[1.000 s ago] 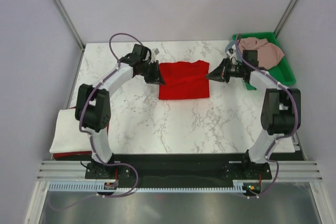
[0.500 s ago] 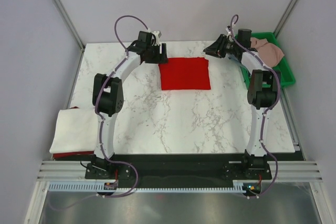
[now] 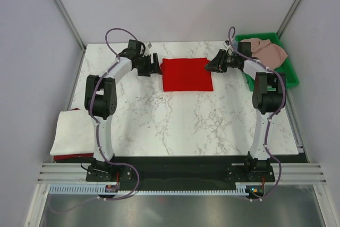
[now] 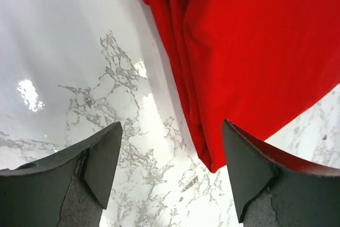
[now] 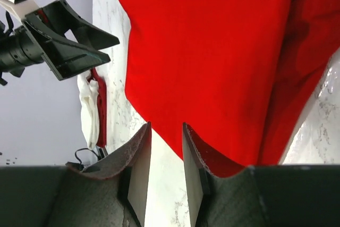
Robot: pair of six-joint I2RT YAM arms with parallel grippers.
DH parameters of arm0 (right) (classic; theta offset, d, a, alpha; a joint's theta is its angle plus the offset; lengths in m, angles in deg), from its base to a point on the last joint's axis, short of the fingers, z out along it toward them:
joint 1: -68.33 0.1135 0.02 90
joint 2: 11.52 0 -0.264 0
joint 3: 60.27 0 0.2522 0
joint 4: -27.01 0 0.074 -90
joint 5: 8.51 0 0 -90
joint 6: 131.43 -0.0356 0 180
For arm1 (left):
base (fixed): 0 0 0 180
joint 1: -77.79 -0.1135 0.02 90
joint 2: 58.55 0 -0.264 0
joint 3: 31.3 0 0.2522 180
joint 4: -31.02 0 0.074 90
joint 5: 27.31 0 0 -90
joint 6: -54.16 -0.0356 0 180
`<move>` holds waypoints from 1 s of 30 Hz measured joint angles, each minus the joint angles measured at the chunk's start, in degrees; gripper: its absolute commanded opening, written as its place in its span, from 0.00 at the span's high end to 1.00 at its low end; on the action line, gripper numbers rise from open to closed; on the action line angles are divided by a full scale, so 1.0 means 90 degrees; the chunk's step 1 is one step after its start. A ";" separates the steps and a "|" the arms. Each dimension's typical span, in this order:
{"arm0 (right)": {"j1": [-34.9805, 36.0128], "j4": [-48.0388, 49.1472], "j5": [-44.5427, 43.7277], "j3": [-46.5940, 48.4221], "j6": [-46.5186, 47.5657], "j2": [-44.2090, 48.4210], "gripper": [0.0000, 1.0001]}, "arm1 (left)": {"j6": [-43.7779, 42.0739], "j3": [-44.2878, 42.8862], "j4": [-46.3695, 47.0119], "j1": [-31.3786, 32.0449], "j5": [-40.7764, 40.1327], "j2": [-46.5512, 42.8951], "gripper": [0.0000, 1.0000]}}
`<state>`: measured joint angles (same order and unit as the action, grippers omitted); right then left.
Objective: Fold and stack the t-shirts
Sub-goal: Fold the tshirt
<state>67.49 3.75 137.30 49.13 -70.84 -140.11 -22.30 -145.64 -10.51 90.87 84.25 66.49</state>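
A bright red t-shirt (image 3: 186, 74) lies folded into a flat rectangle at the back middle of the table. My left gripper (image 3: 155, 65) sits just off its left edge, jaws wide open and empty; in the left wrist view the red t-shirt (image 4: 249, 51) has its layered side and a corner near my right finger (image 4: 249, 179). My right gripper (image 3: 210, 66) is at the shirt's right edge, open by a narrow gap with only marble showing between the fingers (image 5: 139, 168); the red t-shirt (image 5: 212, 62) lies just beyond them.
A green tray (image 3: 289, 73) at the back right holds a crumpled pale pink t-shirt (image 3: 268, 51). A folded white t-shirt (image 3: 74, 134) lies on a red one (image 3: 68, 156) at the table's front left. Grey walls and frame posts surround the table.
Both grippers have opened and let go of the red t-shirt, which now lies flat and smoother. Both arms swung toward the back of the table and now sit at the shirt's two sides.
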 measured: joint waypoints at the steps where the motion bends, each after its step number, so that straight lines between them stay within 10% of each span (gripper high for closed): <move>1: 0.0032 -0.0117 -0.0005 0.0000 0.0100 -0.0034 0.62 | 0.0100 0.0032 0.0017 -0.0046 0.0109 0.0027 0.17; 10: 0.0389 -0.0355 -0.0044 0.0109 0.0532 -0.0350 0.61 | 0.1018 -0.0262 0.0823 -0.0005 0.1372 0.0942 0.21; 25: 0.0423 -0.0474 0.0007 0.0097 0.0733 -0.0449 0.61 | 0.1695 -0.0644 0.1508 0.0189 0.2305 0.1673 0.98; 30: 0.0355 -0.0539 0.0092 0.0070 0.0833 -0.0148 0.61 | 0.1486 -0.0240 0.1418 0.0199 0.2693 0.1445 0.98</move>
<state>70.68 -1.10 138.13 49.76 -63.34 -141.45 -8.93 -147.80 2.25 92.66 108.49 79.49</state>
